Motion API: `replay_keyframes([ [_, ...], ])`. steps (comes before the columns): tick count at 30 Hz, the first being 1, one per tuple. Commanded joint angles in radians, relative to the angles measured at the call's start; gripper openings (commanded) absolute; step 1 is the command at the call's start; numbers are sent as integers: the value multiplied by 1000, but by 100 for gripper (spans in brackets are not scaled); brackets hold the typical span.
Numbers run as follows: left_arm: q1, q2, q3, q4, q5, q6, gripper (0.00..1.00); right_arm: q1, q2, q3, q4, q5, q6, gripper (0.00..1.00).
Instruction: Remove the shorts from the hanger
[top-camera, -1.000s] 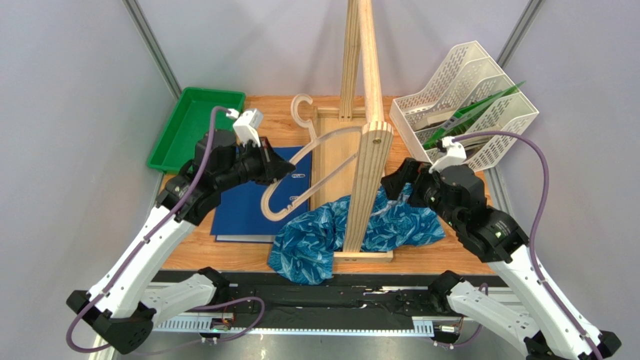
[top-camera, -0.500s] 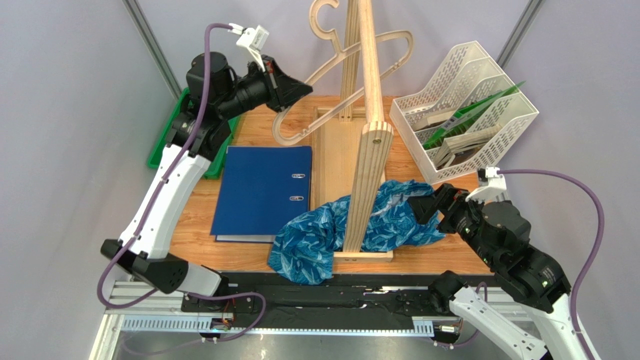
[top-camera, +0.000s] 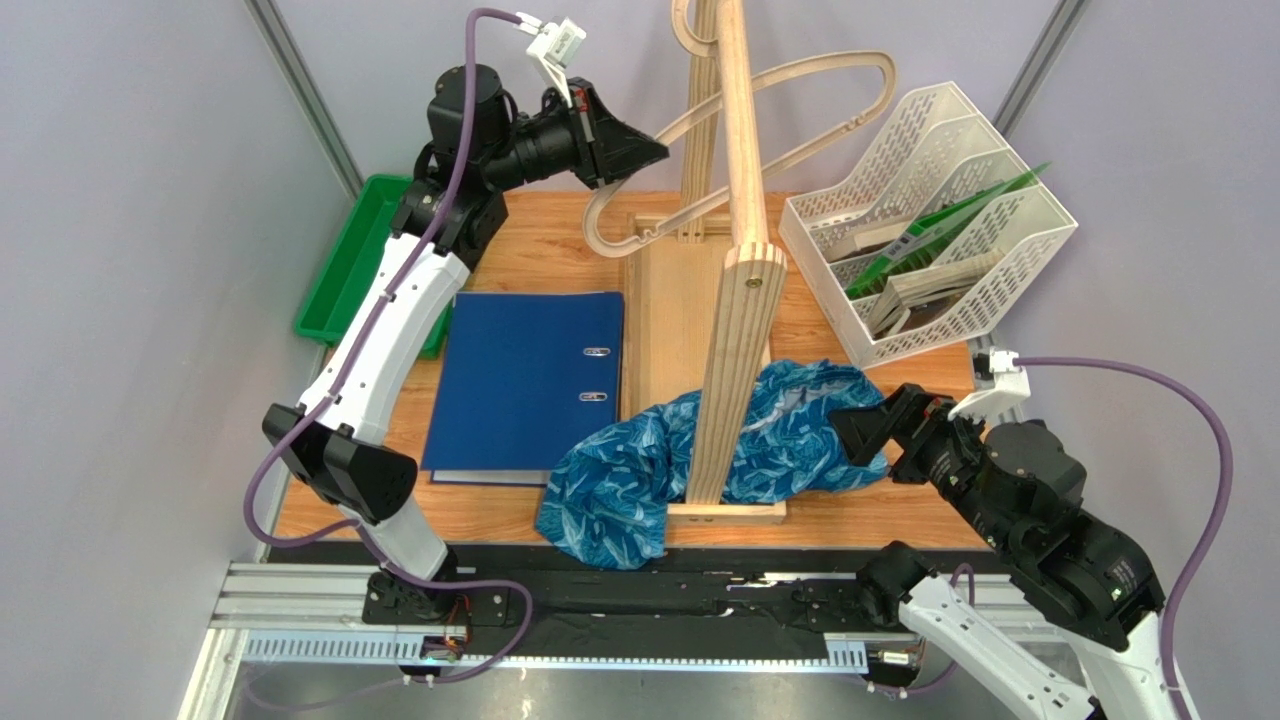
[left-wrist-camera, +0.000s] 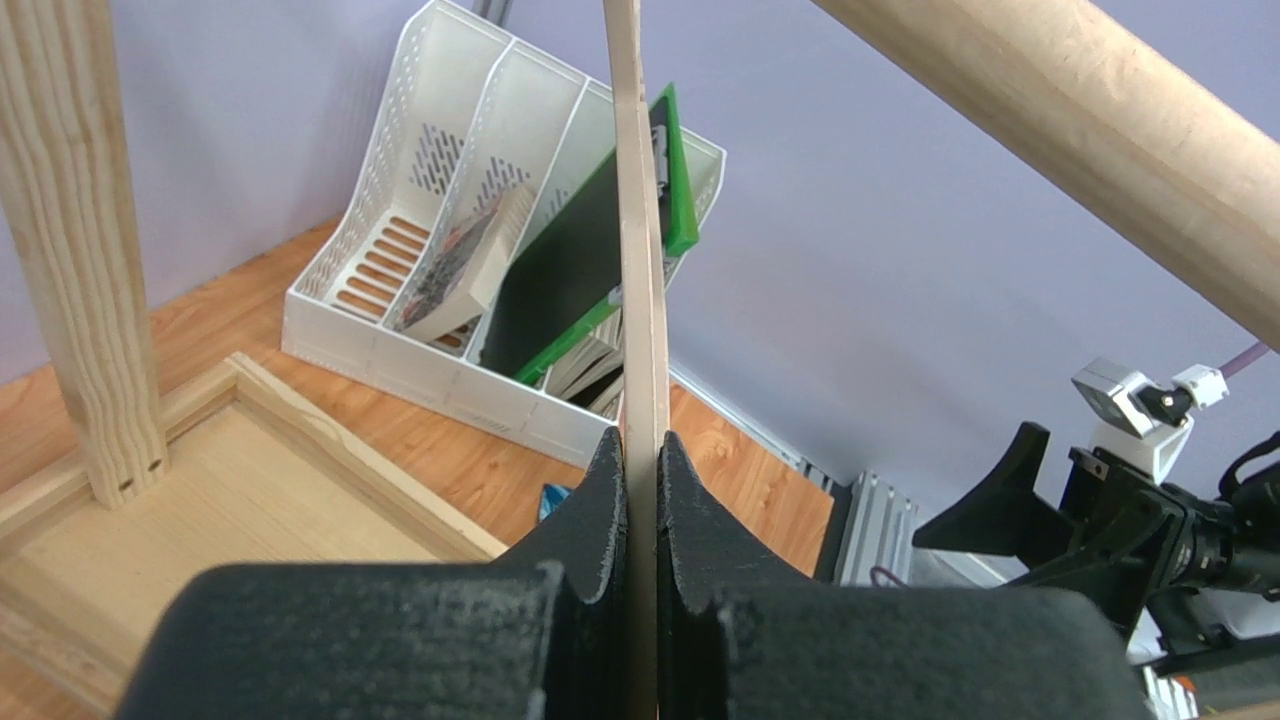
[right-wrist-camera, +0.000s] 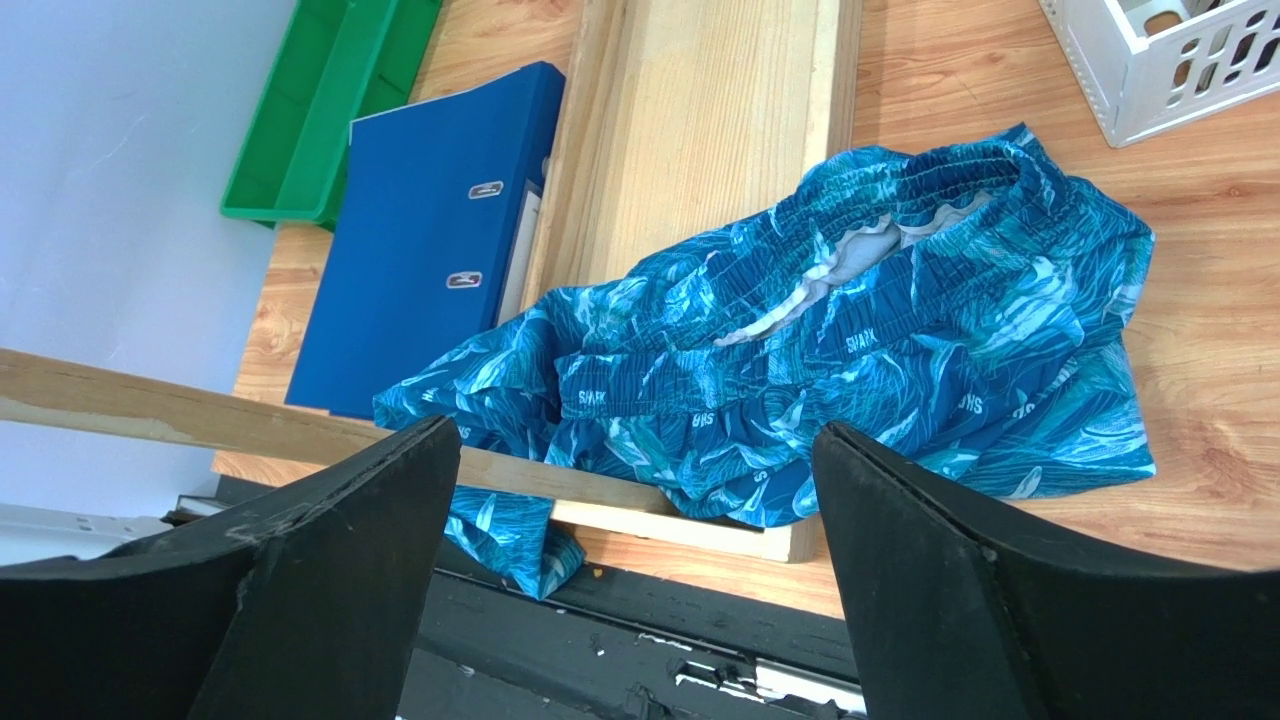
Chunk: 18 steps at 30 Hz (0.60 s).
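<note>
The shorts (right-wrist-camera: 842, 360) are blue with a lighter wavy print and lie crumpled in a loose heap on the table (top-camera: 571, 263), off the hanger. They are bunched over the base of the wooden stand (top-camera: 736, 300), just right of the dark-blue binder (top-camera: 519, 383). A strip of pale waistband shows in the folds from the right wrist view. From above, the stand's upright hides the middle of the heap. The thin light-wood hanger (top-camera: 812, 90) is bare and raised in the air, crossing the stand's upper pole. Its hook is cut off by the top edge of the overhead view, and whether it touches the pole is unclear. The left gripper (left-wrist-camera: 639, 495) is pressed together on the hanger's thin edge near one rounded end. The right gripper (right-wrist-camera: 634, 438) has its jaws spread wide and empty, just beside the right edge of the shorts.
</note>
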Motion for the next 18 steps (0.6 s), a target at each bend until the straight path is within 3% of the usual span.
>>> replay_keyframes([
  [1,1,-7,47,53,61,13,0,1,-11,30,-3,-1,10,93],
  [7,2,35,91,21,124,39,0,1,-8,26,11,-12,15,93],
  [10,1,92,176,-97,135,83,0,1,-6,27,8,-16,18,92],
  [18,1,147,247,-186,129,168,0,-1,-12,30,-6,-7,13,92],
])
